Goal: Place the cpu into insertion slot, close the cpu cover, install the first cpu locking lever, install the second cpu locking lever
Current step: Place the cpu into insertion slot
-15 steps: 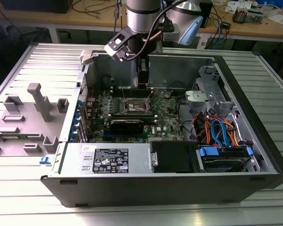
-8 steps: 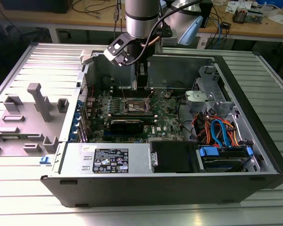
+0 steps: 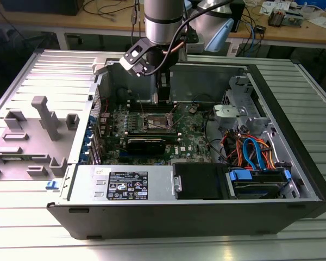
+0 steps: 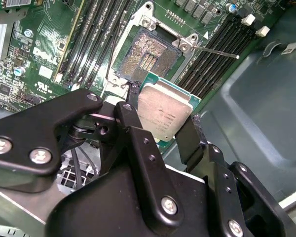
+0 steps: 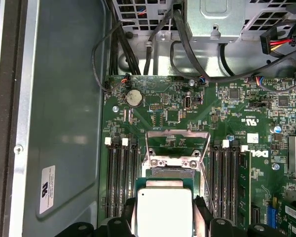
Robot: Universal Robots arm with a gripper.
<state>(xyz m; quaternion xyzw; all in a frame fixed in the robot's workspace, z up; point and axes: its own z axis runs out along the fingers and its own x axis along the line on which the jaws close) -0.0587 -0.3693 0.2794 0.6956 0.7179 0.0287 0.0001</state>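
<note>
Grey ribbed table [image 3: 22,228] carries an open computer case [image 3: 206,217]. In the exterior view the arm reaches down into the case. Its gripper [image 3: 163,97] hangs directly above the insertion slot [image 3: 156,123] on the green motherboard [image 3: 193,133]. From this angle the state of the jaws cannot be told.

In the second wrist view the gripper [image 4: 163,111] is clenched on the cpu [image 4: 165,116]. One black finger [image 4: 133,111] presses one edge of the chip, and the other finger sits on the opposite edge. The chip shows its dull silver top and is held apart from the board. The insertion slot [image 4: 148,59] lies just ahead of the jaws, uncovered, with its contact field exposed. A thin lever rod [image 4: 217,51] juts out from one corner of the slot. Long black memory slots [image 4: 101,39] run along both sides of it.

In the first wrist view the cpu [image 5: 165,210] sits between the jaws, gripped on two opposite edges. The insertion slot [image 5: 168,172] shows as a narrow strip just beyond the chip. The cpu cover [image 5: 177,133] stands open farther from the jaws, past the slot. A round coin battery [image 5: 133,98] lies farther out on the board.
</note>
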